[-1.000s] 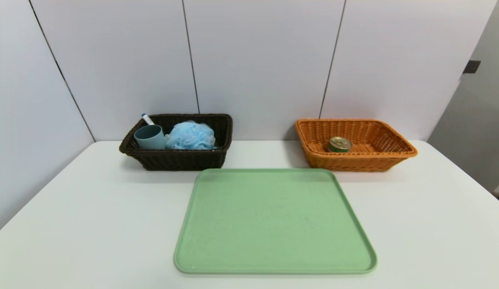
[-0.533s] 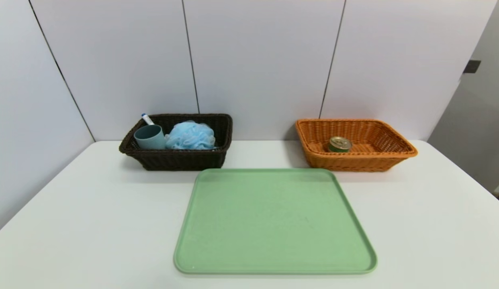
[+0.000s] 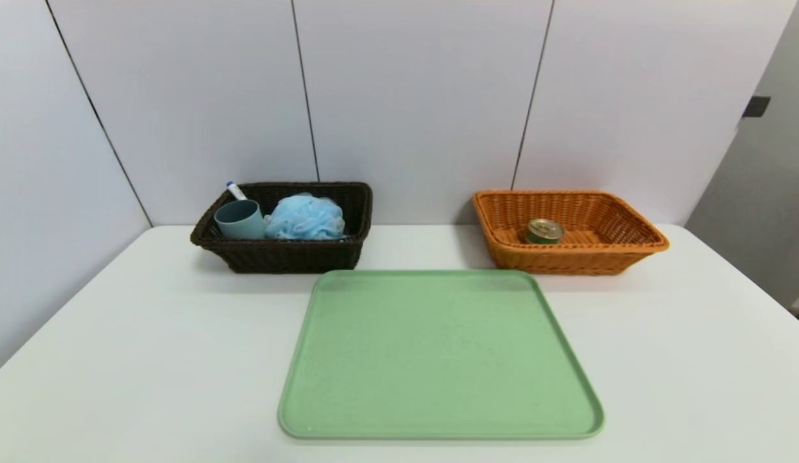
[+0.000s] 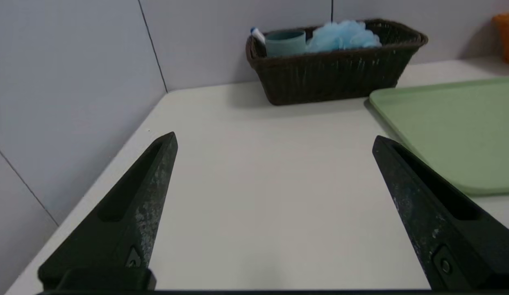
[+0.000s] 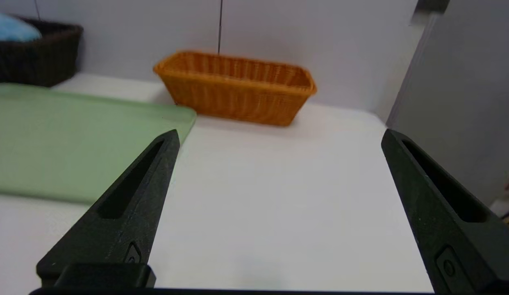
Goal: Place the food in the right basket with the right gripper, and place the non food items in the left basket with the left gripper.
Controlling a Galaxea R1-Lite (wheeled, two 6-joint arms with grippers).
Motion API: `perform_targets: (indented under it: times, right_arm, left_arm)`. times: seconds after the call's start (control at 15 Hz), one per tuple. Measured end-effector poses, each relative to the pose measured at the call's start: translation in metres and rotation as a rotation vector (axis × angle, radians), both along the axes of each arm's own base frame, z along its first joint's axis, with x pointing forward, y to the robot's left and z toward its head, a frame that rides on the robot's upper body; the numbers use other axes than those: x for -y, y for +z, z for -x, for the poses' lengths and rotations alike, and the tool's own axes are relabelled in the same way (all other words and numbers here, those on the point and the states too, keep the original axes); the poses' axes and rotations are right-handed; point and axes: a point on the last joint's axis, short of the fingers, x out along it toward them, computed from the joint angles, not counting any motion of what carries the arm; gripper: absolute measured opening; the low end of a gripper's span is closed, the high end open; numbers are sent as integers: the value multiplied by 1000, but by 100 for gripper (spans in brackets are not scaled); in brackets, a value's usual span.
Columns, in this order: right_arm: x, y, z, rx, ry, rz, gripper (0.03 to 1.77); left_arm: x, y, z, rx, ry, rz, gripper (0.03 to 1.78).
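Sorting looks done: tin can (image 3: 544, 231) in right basket (image 3: 631, 247) at tabletop's far right, cup (image 3: 240, 219), bath puff (image 3: 305, 217), marker (image 3: 235, 190) in left basket (image 3: 290, 256); left gripper (image 4: 275, 141) and right gripper (image 5: 280, 137) wide, empty, near edge; nothing left to pick.

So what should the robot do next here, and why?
Probably nothing more than pull both arms back to rest. The tin can already sits in the orange basket; the cup, bath puff and marker are in the dark basket. The green tray is bare, and both open end effectors hold nothing.
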Motion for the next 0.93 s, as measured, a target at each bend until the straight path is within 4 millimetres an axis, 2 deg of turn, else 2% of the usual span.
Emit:
perform_targets:
  times: [0.2, 0.53, 0.93]
  right_arm:
    - [0, -20, -2, -196, 4, -30, 170]
    - [0, -21, -2, -203, -3, -123, 170]
    - [0, -21, -2, -203, -6, -125, 170]
  left_arm:
    - [0, -18, -2, -169, -17, 54, 169]
    - [0, -20, -2, -185, -17, 85, 169]
    - [0, -20, -2, -184, -17, 93, 169]
